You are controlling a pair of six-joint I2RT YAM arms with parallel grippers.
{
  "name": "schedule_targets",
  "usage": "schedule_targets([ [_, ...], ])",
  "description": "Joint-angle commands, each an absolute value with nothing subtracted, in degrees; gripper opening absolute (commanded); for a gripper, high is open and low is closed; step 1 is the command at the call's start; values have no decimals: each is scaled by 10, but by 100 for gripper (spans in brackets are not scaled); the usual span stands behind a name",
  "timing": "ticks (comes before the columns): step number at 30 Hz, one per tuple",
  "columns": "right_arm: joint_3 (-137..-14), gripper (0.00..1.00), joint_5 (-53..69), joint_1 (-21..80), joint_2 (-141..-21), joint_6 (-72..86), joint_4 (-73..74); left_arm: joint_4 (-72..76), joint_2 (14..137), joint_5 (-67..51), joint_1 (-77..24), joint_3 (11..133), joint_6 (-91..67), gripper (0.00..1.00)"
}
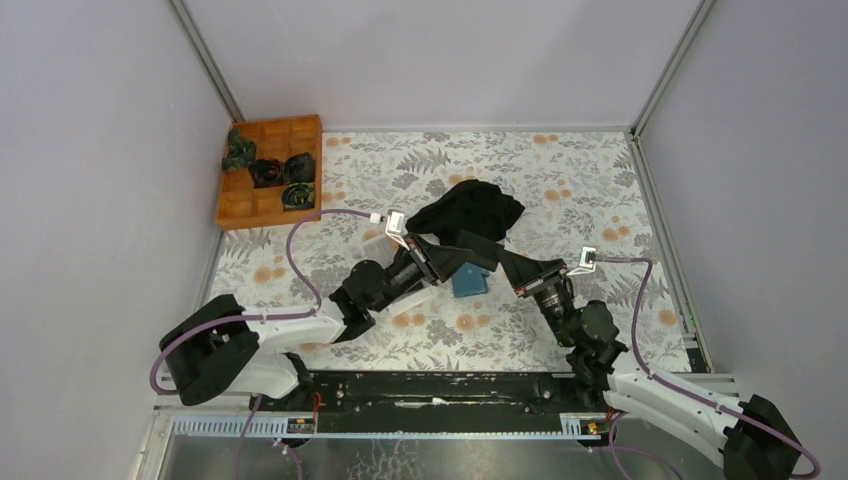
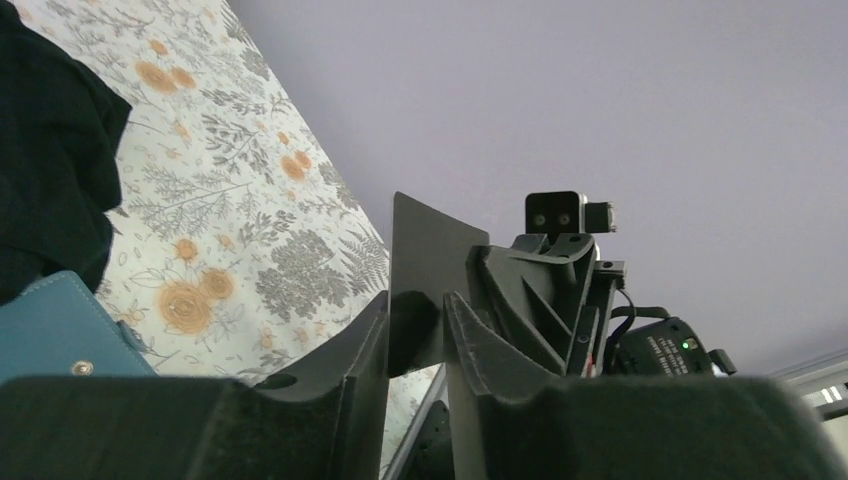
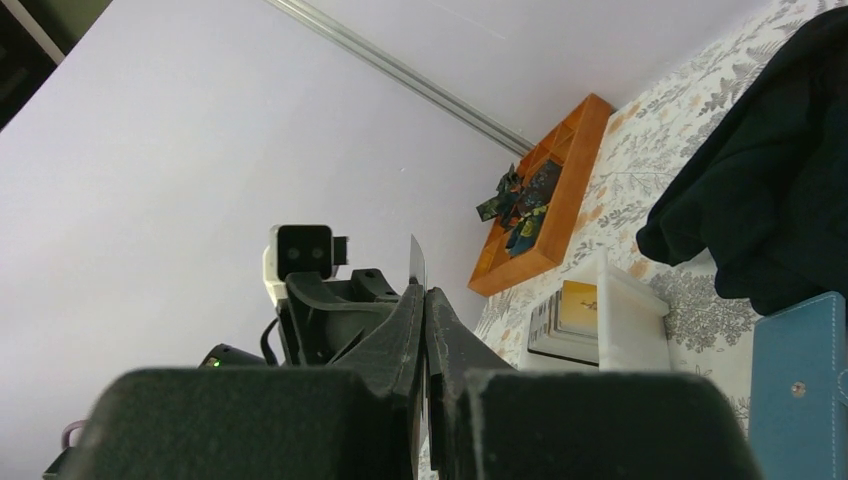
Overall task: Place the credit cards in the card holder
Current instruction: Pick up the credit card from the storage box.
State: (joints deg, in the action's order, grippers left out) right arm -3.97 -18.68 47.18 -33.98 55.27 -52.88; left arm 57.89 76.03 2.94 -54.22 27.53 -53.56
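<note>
The black card (image 2: 430,250) is held tilted in the air above the middle of the counter (image 1: 560,190), where the two arms meet. The right end effector (image 3: 420,295) is pinched together on it, and from the right wrist the card shows only as a thin edge rising above the fingertips. The left end effector (image 2: 416,300) faces the card's flat side. Its fingers (image 2: 365,350) stand a narrow gap apart, and the card's lower part shows in that gap. Whether the pads touch the card cannot be told.

The card holder (image 1: 470,283) lies flat on the counter just below the meeting point, with its teal face and a small snap stud showing. It lies just near of the black cloth (image 1: 478,210), which is heaped a little farther back.

To the left of the holder sits a white tray (image 3: 625,315), mostly hidden under the left arm in the top view. More cards (image 3: 578,307) lie inside it, and one shows a yellowish face.

At the far left corner an orange compartment tray (image 1: 232,210) holds several dark crumpled items (image 1: 268,172).
</note>
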Motion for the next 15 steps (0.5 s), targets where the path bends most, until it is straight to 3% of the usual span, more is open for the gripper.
schedule_targets([
  [1,-37,0,-178,467,-347,561,-580,654,765,0,-529,259,-542,27],
  [7,-39,2,-160,467,-343,547,-575,671,758,-25,-512,244,-543,13],
  [11,-52,34,-151,467,-298,514,-488,613,731,-62,-488,252,-513,1],
  [15,-96,52,-161,467,-216,458,-325,475,690,-103,-467,286,-442,0],
])
